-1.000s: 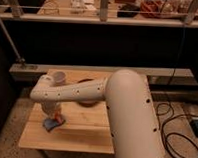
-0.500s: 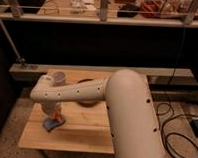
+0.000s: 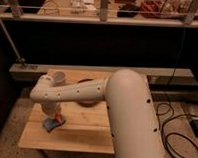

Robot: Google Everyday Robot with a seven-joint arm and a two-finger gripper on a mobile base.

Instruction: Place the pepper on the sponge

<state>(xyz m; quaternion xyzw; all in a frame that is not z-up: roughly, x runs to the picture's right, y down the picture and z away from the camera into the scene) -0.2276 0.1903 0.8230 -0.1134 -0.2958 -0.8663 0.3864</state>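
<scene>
Single camera view, looking along my arm [image 3: 126,112], which fills the right foreground and reaches left over a pale wooden table [image 3: 89,139]. My gripper [image 3: 53,113] hangs at the far left end of the arm, pointing down at the table's left part. Directly below it lies the sponge [image 3: 48,125], a small flat blue pad resting on the wood. The pepper [image 3: 57,122], a small orange-red piece, shows at the sponge's right edge, just under the gripper tip and touching or overlapping the blue pad. Whether it lies fully on the pad or partly on the wood I cannot tell. My gripper is partly open; whether it is holding the pepper, I also cannot tell, since its lower end merges with the two objects beneath it. Beyond the gripper, toward the table's far edge, a pale pinkish cup [image 3: 59,77] stands upright, well apart from the sponge. To the right of the gripper a round brownish dish [image 3: 88,103] sits on the table, largely hidden behind my forearm. Farther right, past the table edge, dark cables [image 3: 177,137] loop across the floor. Behind the table runs a dark wall with a light rail [image 3: 103,18] above it.
</scene>
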